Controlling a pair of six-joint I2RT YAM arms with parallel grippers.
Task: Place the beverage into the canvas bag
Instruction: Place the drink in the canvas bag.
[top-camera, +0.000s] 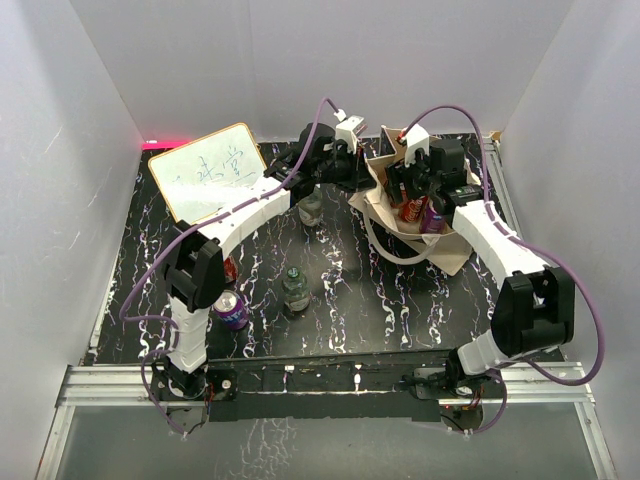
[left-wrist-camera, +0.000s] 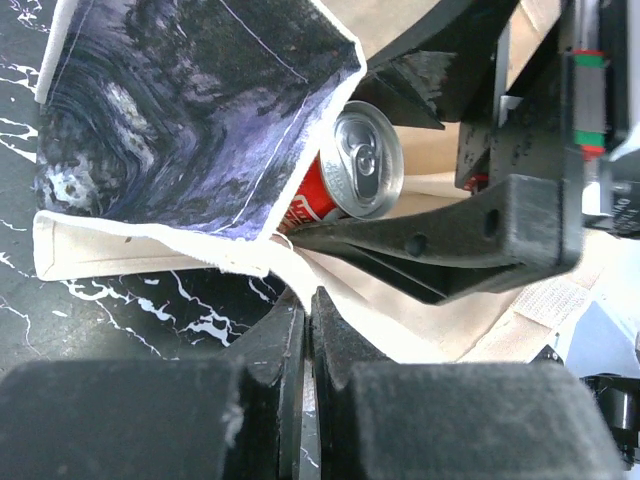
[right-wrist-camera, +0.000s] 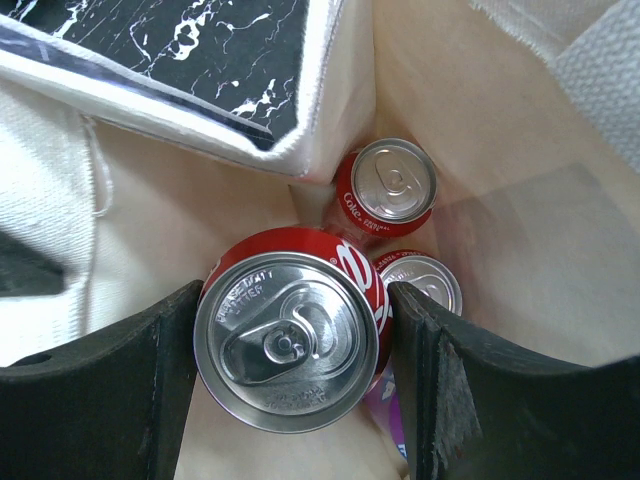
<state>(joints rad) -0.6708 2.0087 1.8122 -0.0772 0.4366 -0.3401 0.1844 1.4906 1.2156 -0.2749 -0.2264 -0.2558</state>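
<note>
Inside the canvas bag (right-wrist-camera: 480, 140), right gripper (right-wrist-camera: 293, 320) grips a red cola can (right-wrist-camera: 287, 345), upright, above two other cans (right-wrist-camera: 385, 190). Left gripper (left-wrist-camera: 308, 330) at the bag's rim: fingers pressed together, seemingly pinching fabric.

- Whiteboard (top-camera: 210, 172): handwriting too small to read.
- Purple can (right-wrist-camera: 388, 415) inside the canvas bag (right-wrist-camera: 480, 130): plainly visible beside a red can (right-wrist-camera: 288, 340).
- Held red can, left wrist view: body partly hidden behind the bag's printed panel.
- Red can on the table (top-camera: 400, 300): largely hidden behind the left arm.
- Left end effector (left-wrist-camera: 308, 305): blurred, cut off at the bottom edge.
</note>
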